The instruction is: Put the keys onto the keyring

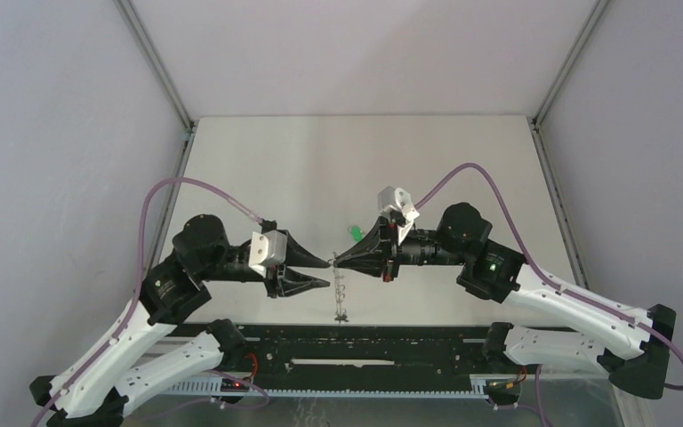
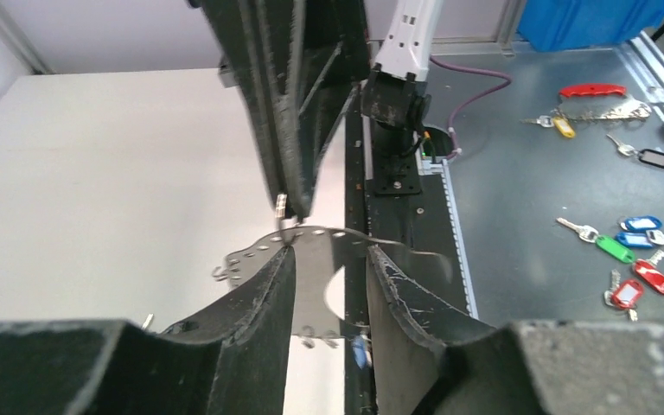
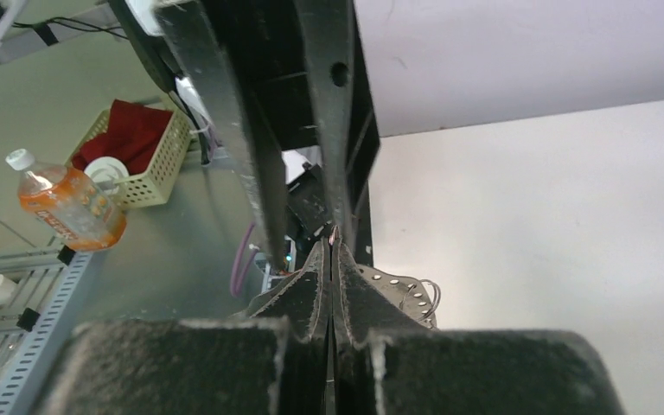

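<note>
The keyring, a grey band with holes and small wire loops, hangs upright between the arms; it shows edge-on in the top view. My right gripper is shut on the keyring's top rim, with a bit of metal at its tips; the band shows beside them. My left gripper is open, its left fingertip touching the rim. It also shows in the top view. A blue key head hangs at the keyring's bottom. The green key lies on the table behind.
A black rail runs along the table's near edge. Off the table lie several tagged keys on a grey surface, an orange-filled bottle and a basket with red cloth.
</note>
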